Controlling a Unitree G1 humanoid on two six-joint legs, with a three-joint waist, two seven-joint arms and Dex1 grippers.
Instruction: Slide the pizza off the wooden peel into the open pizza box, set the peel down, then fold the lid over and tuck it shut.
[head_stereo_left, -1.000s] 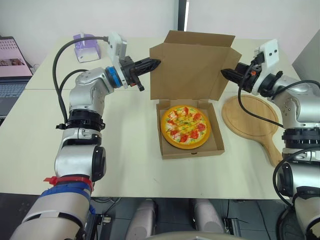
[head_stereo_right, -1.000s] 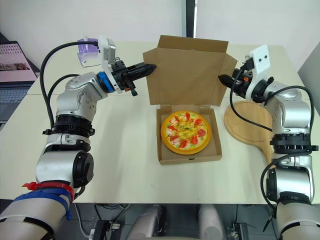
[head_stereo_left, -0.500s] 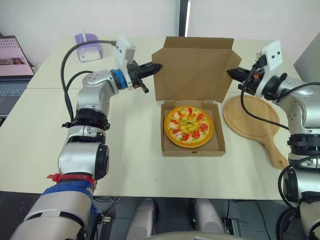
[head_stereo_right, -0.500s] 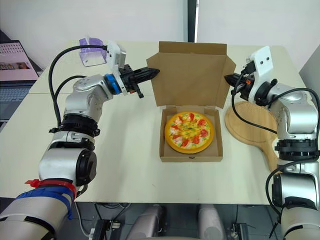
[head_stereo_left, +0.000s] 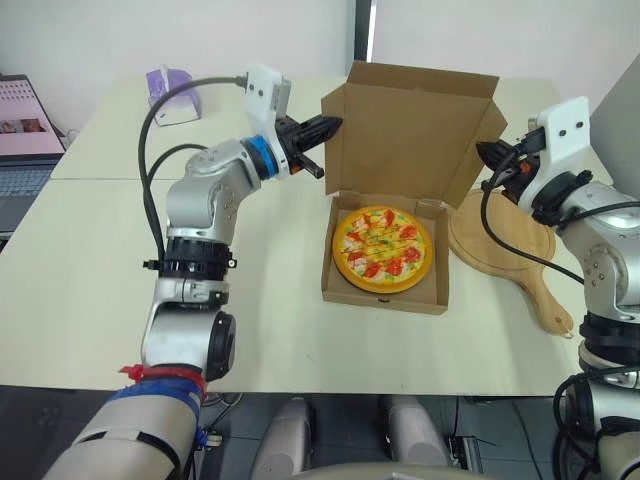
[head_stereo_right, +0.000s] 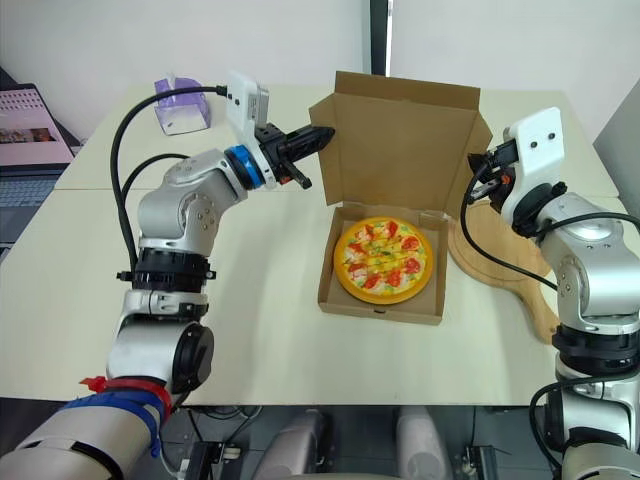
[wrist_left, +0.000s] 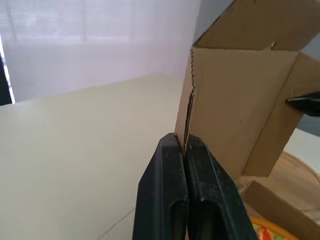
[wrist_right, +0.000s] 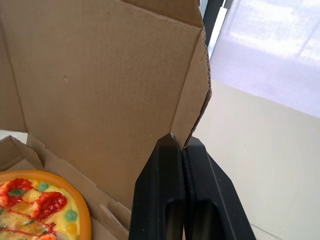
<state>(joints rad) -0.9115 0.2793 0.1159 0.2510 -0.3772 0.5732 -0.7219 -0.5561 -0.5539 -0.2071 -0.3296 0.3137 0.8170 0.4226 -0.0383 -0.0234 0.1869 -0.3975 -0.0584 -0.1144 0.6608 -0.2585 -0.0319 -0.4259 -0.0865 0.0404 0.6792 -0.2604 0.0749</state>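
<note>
Left eye view: left pincer (head_stereo_left: 330, 124) and right pincer (head_stereo_left: 484, 152) each clamp a side flap of the upright lid (head_stereo_left: 415, 120). Pizza (head_stereo_left: 381, 248) lies in the box (head_stereo_left: 385, 296) below and between them. Peel (head_stereo_left: 515, 245) lies below the right pincer; tissue box (head_stereo_left: 165, 82) and laptop (head_stereo_left: 25, 130) are well outboard of the left.

Bright, even light; soft faint shadows.

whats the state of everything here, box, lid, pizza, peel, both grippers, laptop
pizza box: open
lid: upright, not folded over
pizza: flat inside the box
wooden peel: empty, lying flat beside the box
left gripper: shut on the lid's side flap
right gripper: shut on the lid's other side flap
laptop: open, screen lit
</note>
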